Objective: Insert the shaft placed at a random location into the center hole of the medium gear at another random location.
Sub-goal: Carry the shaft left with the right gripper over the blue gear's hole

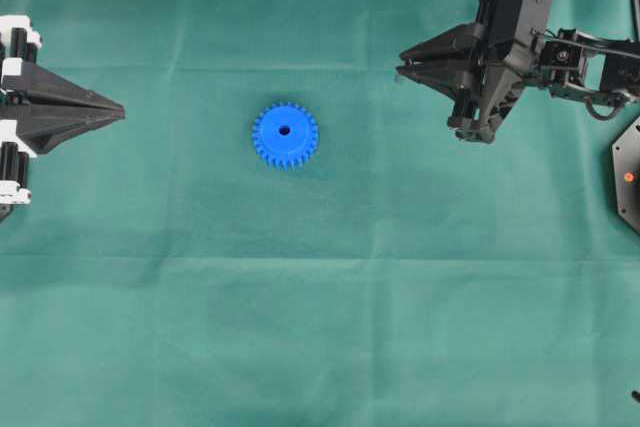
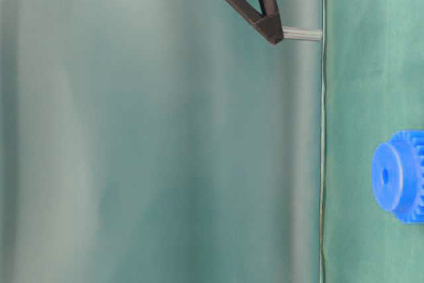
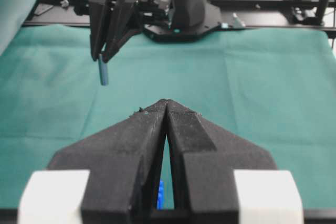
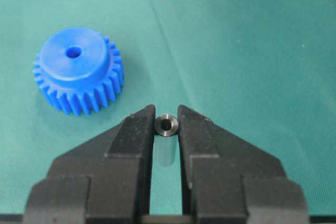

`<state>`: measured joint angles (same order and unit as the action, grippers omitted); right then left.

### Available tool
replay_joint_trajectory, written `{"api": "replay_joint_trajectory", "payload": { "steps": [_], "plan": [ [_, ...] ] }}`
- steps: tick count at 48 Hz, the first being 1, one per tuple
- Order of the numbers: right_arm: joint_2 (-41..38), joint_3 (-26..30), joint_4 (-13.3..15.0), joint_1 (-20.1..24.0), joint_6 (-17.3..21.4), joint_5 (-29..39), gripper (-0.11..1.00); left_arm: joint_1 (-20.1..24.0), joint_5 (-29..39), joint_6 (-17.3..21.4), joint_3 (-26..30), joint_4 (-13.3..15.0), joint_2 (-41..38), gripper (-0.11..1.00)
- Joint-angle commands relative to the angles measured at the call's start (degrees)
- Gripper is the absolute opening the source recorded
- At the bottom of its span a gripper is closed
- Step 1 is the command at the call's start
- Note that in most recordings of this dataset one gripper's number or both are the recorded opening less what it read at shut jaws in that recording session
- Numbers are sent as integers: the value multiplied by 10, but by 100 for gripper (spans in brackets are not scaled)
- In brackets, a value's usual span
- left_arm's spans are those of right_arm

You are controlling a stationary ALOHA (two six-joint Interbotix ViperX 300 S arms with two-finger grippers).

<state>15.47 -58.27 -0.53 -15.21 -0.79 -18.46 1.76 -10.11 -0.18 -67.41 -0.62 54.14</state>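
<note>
- Green cloth covers the surface (image 1: 420, 327); the only loose part lying on it is the gear (image 1: 285, 134), flat, hub face up, a little left of centre in the overhead view.
- Center hole (image 4: 73, 52) is open and unobstructed, facing up.
- Our right tool (image 4: 167, 124) is clamped on the shaft (image 4: 167, 125): fingers nearly together, the pin pinched between the tips. Wrist view looks down its end face, which appears hollow.
- Left wrist view shows the pin hanging roughly vertical below the right tool tips, clear of the cloth. Table-level view agrees: pin sticks out of the tips with its far end close to the cloth, though contact can't be ruled out from that angle.
- Right tool sits well apart from the gear, off to the overhead view's right and a bit further up the picture.
- Our left tool (image 1: 118, 109) is parked at the left edge, fingers closed together, holding nothing.
- Our read on the step: pick is done, we're in carry, insertion not yet started.
- Next move calls for: bring the pin over the hole, keep it plumb, line up the axes, then lower straight down.
- Risk: fit looks tight, so a small offset or tilt would land the pin on the hub face or nudge the gear, which nothing is holding.
</note>
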Motion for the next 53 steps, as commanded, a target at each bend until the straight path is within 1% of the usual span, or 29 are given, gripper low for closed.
{"api": "replay_joint_trajectory", "payload": {
  "steps": [1, 8, 14, 34, 41, 53],
  "plan": [
    [4, 16, 1, 3, -4, -1, 14, 2, -4, -1, 14, -2, -3, 0],
    [-6, 25, 1, 11, -4, -2, 14, 2, -4, -1, 14, -2, -3, 0],
    [-27, 45, 1, 22, -4, -3, 14, 2, -5, -1, 14, -2, -3, 0],
    [-113, 149, 1, 66, -4, 1, 14, 2, -6, -1, 14, -2, -3, 0],
    [-140, 182, 1, 76, -4, 2, 14, 2, -5, 0, 14, -2, -3, 0],
    [-174, 222, 1, 81, -4, 11, 14, 2, -5, 0, 14, -2, -3, 0]
  ]
}}
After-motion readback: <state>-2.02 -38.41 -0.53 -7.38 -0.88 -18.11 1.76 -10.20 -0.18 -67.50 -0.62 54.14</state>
